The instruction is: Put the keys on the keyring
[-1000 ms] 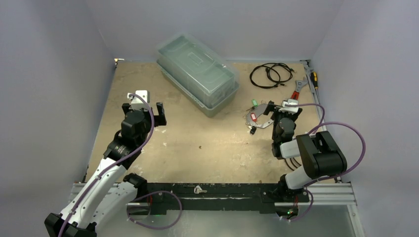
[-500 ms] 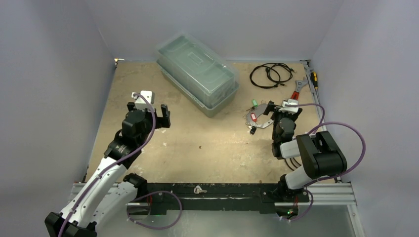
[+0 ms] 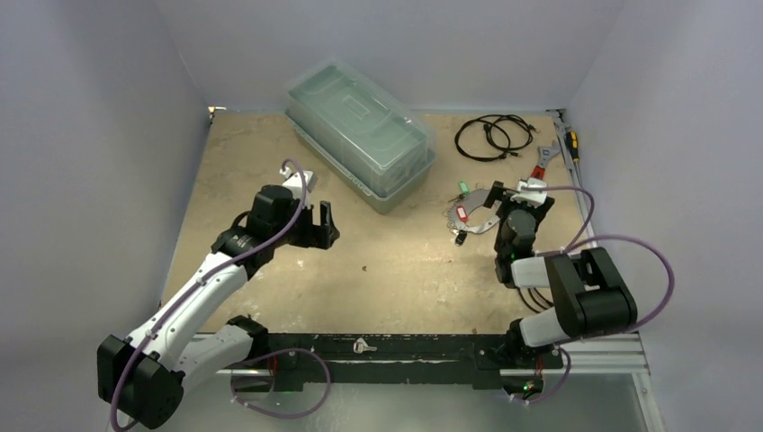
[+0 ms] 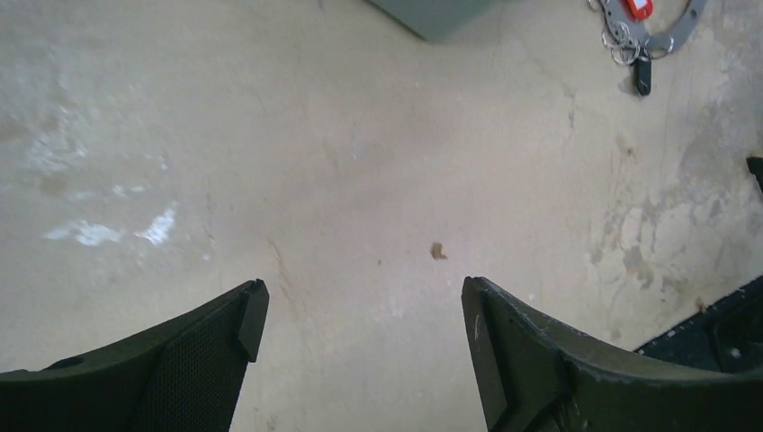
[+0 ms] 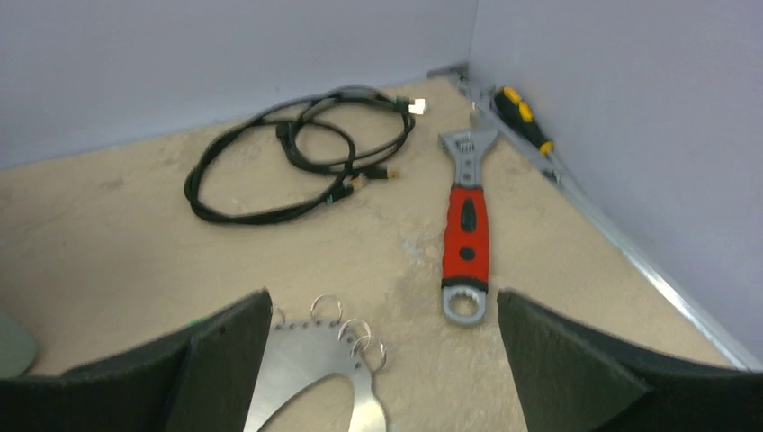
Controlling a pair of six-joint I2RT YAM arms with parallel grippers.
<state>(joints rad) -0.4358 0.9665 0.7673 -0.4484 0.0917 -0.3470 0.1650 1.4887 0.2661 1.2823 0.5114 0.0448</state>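
Observation:
The keyring [image 3: 474,224] is a flat silver ring-shaped plate lying right of the table's centre. A red-tagged key [image 3: 462,213], a green one [image 3: 464,187] and a black one [image 3: 460,238] lie at its rim. My right gripper [image 3: 515,194] hovers open just right of it. In the right wrist view the plate [image 5: 310,369] with its small split rings [image 5: 346,328] lies by the left finger of that gripper [image 5: 382,310]. My left gripper [image 3: 315,225] is open over bare table, far left of the keys. Its wrist view shows the keyring [image 4: 691,16] and black key [image 4: 641,76] at the top right.
A clear lidded plastic box [image 3: 360,135] stands at the back centre. A coiled black cable [image 3: 490,135], a red-handled wrench [image 3: 540,166] and a screwdriver [image 3: 573,144] lie at the back right, near the wall.
My left arm has swung right and forward toward the table's middle, gripper still open. The right arm has hardly moved.

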